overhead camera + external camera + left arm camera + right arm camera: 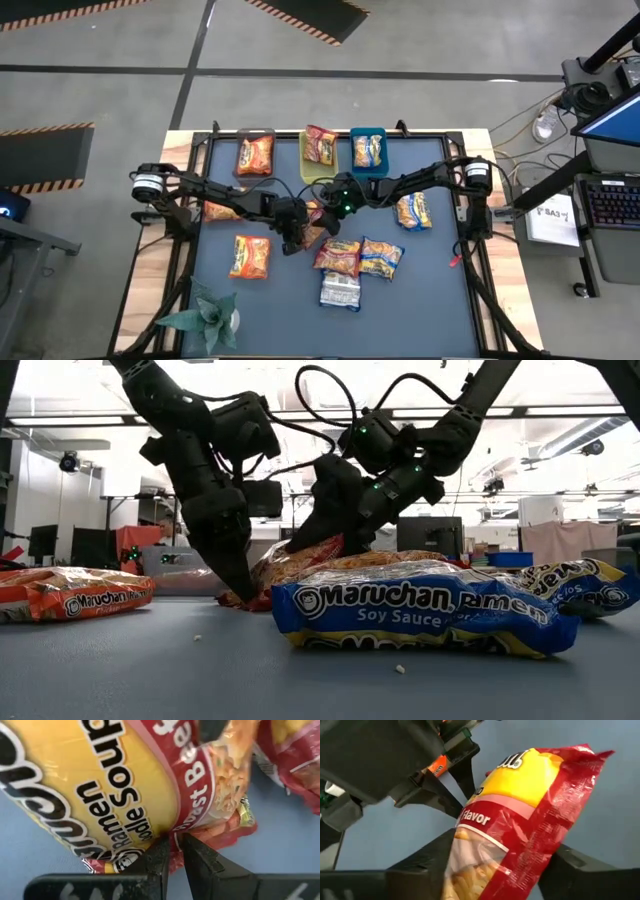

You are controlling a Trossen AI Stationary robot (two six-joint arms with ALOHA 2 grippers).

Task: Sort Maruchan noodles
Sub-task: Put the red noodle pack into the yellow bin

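- High view: both arms meet at the middle of the bench (pixel 420 300). The left gripper (pixel 297 238) and right gripper (pixel 330 205) both sit at one red packet (pixel 314 224). Three bins line the far edge: the grey bin (pixel 255 135) holds an orange packet, the yellow bin (pixel 307 165) a red one, the blue bin (pixel 367 131) a blue-and-yellow one. The loose Maruchan noodles (pixel 358 257) lie scattered around the arms, with a plant (pixel 205 316) at the near left corner.
- Low view: the red packet (pixel 290 565) is propped up off the bench between the two grippers; the left gripper (pixel 235 575) reaches down to its lower edge, the right gripper (pixel 335 540) meets it from the other side. A blue Soy Sauce packet (pixel 420 610) lies in front.
- Left wrist view: the left jaws are together, pinching the sealed edge of the red packet (pixel 200 785).
- Right wrist view: the right jaws stand apart on either side of the red packet (pixel 520 825); whether they press it I cannot tell.
- Step in hand, as I judge it: a handover or regrasp of the red packet between the arms, headed for the yellow bin.
- Next move calls for one gripper to hold firmly before the other lets go; the crinkly film could slip or drop.
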